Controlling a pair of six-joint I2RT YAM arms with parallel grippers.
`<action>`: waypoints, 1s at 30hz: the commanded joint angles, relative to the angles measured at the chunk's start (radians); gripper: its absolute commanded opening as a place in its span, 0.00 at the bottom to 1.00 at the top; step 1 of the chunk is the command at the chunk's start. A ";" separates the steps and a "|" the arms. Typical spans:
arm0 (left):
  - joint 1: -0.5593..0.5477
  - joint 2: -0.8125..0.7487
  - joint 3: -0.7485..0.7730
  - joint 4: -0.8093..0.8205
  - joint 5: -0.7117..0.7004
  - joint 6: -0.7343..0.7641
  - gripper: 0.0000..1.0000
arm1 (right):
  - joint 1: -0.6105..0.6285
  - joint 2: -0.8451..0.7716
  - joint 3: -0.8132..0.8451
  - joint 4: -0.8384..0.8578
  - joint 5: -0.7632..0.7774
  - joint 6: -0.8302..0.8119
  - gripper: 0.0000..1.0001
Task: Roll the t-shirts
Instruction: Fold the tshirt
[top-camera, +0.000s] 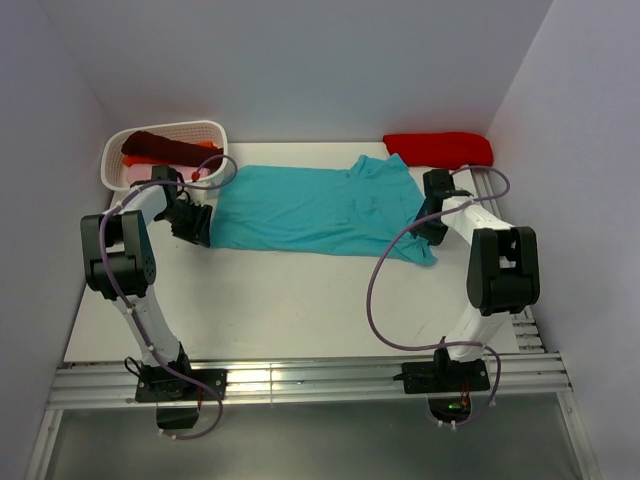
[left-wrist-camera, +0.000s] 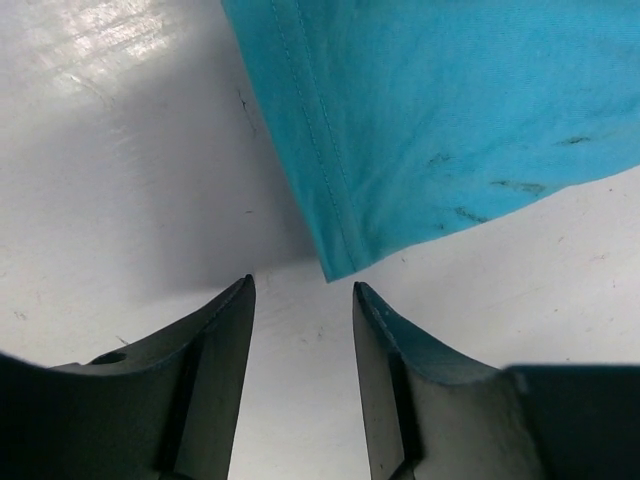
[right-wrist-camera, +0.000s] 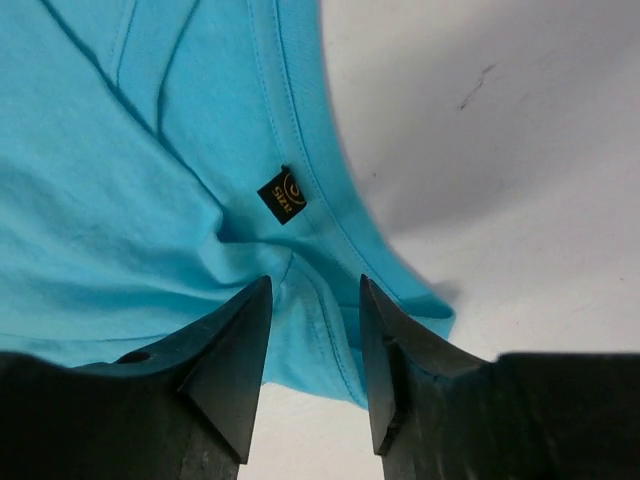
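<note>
Left gripper (left-wrist-camera: 302, 285): jaws apart, nothing between. Hem corner of teal t-shirt (left-wrist-camera: 440, 110) just ahead at 12 o'clock, not touching.

Right gripper (right-wrist-camera: 315, 285): jaws apart above a stitched edge of the same shirt, black size label (right-wrist-camera: 283, 194) at 12 o'clock.

Shown only from above:
- Teal shirt spread flat mid-table, 1 gripper at each end.
- Red t-shirt (top-camera: 440, 148) at 1 o'clock by the back wall.
- Maroon t-shirt (top-camera: 160, 147) in white basket (top-camera: 215, 130) at 10 o'clock.
- Bare table (top-camera: 300, 300) along the near side.

Item: one small black tag (right-wrist-camera: 282, 194), sewn just inside the collar seam of the teal t-shirt (right-wrist-camera: 120, 200). Gold print on the tag: a ring mark beside one short word, possibly "size", too small to read with certainty.
</note>
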 joint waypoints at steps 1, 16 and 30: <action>0.000 -0.007 -0.003 0.023 0.003 0.008 0.50 | -0.008 -0.016 0.049 -0.011 0.029 -0.015 0.49; 0.058 0.026 0.066 -0.067 0.218 -0.038 0.69 | -0.054 -0.409 -0.224 -0.017 -0.020 0.070 0.68; 0.062 0.127 0.064 0.003 0.246 -0.168 0.58 | -0.057 -0.492 -0.453 0.133 -0.169 0.142 0.70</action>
